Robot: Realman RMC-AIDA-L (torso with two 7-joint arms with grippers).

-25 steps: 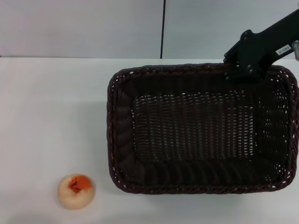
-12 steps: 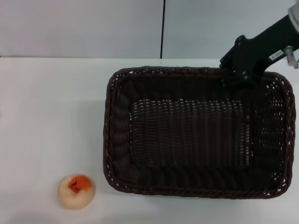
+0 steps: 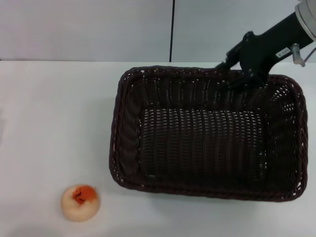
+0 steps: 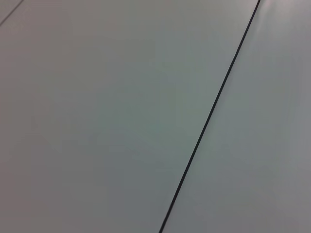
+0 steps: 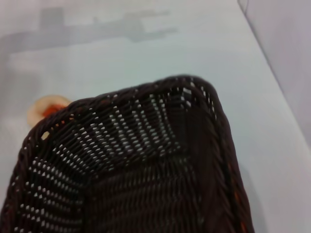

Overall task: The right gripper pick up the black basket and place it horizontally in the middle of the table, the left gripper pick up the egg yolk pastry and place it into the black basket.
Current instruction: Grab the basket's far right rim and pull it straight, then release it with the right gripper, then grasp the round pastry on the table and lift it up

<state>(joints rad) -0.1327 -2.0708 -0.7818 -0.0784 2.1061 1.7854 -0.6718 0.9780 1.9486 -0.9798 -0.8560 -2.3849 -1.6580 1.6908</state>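
Note:
The black basket (image 3: 124, 138) stands lengthwise across the middle-right of the white table (image 3: 54, 123), empty. My right gripper (image 3: 241, 75) is at the basket's far rim near its right corner and is letting go of it; its fingers are spread apart at the rim, one inside the basket. The right wrist view looks down into the basket (image 5: 146, 141) from that rim. The egg yolk pastry (image 3: 80, 202) lies at the front left of the table, orange-red patch up, well apart from the basket. It peeks past the basket's far corner in the right wrist view (image 5: 41, 109). My left gripper is out of view.
A grey wall with a vertical black seam (image 3: 172, 29) stands behind the table. The left wrist view shows only that wall and seam (image 4: 209, 116). Bare tabletop lies left of the basket and around the pastry.
My right arm has moved left and back, taking the basket's far rim with it. The basket has shifted and its near side has tipped. The pastry has not moved.

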